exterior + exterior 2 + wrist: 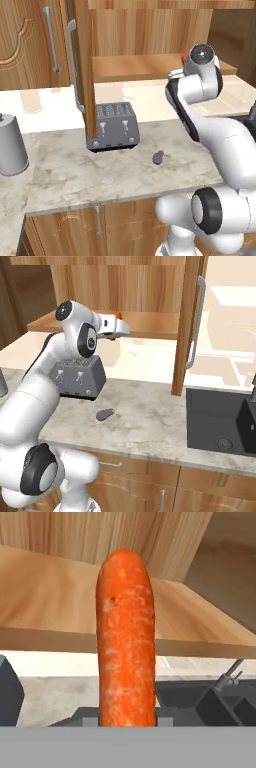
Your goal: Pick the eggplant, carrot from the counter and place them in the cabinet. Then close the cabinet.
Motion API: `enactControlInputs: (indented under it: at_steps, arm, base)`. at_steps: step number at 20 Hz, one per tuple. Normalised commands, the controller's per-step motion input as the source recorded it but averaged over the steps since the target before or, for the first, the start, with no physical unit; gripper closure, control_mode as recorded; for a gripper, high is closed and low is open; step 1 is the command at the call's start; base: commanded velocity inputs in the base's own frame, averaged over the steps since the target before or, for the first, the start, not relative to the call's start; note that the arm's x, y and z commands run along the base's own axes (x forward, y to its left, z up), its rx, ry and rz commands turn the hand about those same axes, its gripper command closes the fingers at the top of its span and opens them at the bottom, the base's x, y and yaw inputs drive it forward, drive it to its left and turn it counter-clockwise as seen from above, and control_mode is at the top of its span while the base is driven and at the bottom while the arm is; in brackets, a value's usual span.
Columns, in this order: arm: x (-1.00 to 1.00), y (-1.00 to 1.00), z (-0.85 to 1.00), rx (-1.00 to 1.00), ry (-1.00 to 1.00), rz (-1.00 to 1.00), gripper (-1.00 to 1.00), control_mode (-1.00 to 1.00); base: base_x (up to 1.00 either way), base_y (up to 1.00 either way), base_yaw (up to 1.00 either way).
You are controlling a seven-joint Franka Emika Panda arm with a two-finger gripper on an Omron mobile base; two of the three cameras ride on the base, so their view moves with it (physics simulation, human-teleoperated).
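The orange carrot stands upright in my gripper, which is shut on it. In the right base view the gripper hovers at the front edge of the cabinet's wooden shelf, the carrot's tip poking out above the hand. An orange speck of the carrot peeks out beside the arm in the left base view. The dark eggplant lies on the marbled counter, in front of the toaster and well below the hand. The cabinet door stands open.
A grey toaster sits on the counter under the shelf. A grey canister stands at the far left. A dark sink is set into the counter on the right. The open door's silver handle hangs beside the shelf.
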Motion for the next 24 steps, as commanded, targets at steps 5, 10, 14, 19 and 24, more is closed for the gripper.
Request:
enactControlInputs:
  at_steps: [5, 10, 14, 19, 24]
  arm:
    - [1.00, -0.18, 0.25, 0.00, 0.11, -0.08, 1.00, -1.00]
    - [1.00, -0.31, 0.25, 0.00, 0.13, -0.05, 1.00, -1.00]
    - [0.99, -0.17, 0.02, 0.00, 0.07, -0.02, 1.00, -1.00]
    - [0.66, 0.00, -0.38, -0.01, -0.09, 0.00, -1.00, -1.00]
    - [-0.35, 0.00, 0.02, -0.12, -0.56, -0.02, -1.00, -1.00]
  base:
    - [0.00, 0.00, 0.00]
    - [0.00, 0.00, 0.00]
    - [0.00, 0.00, 0.00]
    - [0.00, 0.00, 0.00]
    - [0.00, 0.00, 0.00]
